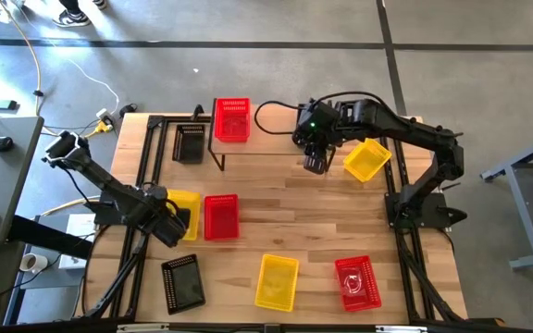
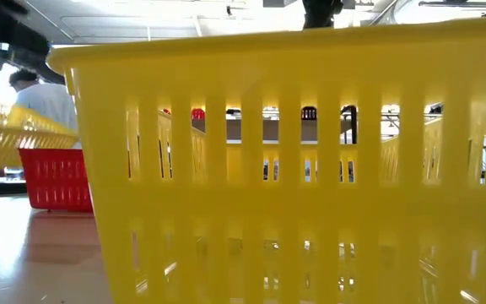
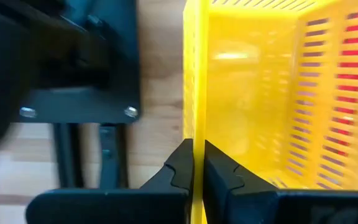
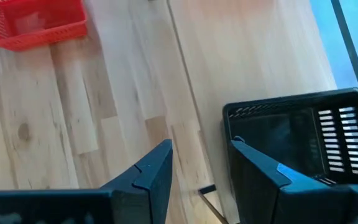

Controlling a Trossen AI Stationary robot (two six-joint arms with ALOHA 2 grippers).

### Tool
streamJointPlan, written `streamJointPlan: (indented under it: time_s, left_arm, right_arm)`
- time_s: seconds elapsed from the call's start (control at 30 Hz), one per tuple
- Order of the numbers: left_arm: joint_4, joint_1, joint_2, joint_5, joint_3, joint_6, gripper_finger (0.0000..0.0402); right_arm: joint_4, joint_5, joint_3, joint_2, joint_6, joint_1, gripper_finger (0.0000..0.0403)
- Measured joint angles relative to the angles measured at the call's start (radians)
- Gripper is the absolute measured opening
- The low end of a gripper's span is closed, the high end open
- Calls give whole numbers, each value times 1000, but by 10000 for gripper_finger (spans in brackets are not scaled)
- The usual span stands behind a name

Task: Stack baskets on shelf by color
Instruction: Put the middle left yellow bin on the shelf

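A yellow basket (image 1: pixel 185 213) is held above the wooden tabletop (image 1: pixel 294 222) near its left edge, close to a red basket (image 1: pixel 220 216) beside it, and the left pincer (image 3: pixel 197 168) is pressed together on the yellow basket's side wall. At the tabletop's far edge, one red basket (image 1: pixel 231 119) rests on the shelf (image 1: pixel 276 139) with a black basket (image 1: pixel 190 144) just left of it. The right pincer (image 1: pixel 315 164) hangs over the shelf with fingers spread, holding nothing; other baskets lie scattered along the near edge.

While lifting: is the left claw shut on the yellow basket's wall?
Shut. In the left wrist view the left claw has both fingers pressed against the yellow basket wall.
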Motion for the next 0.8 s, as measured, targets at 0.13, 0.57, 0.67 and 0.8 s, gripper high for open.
streamJointPlan:
  time_s: [0.13, 0.57, 0.67, 0.8]
  left_arm:
    - [-105, 0, -1, -38, 111, -1, 4]
    - [-91, 95, -6, -245, 237, 90, 4]
    - [-43, 142, 3, -246, 237, 156, 4]
    - [30, 203, 14, -267, 237, 240, 4]
  right_arm:
    - [7, 1, 0, 0, -10, 20, 142]
    - [198, -150, -3, 0, -179, 140, 142]
    - [259, -151, -5, 1, -230, 179, 142]
    - [347, -151, -5, 1, -287, 224, 142]
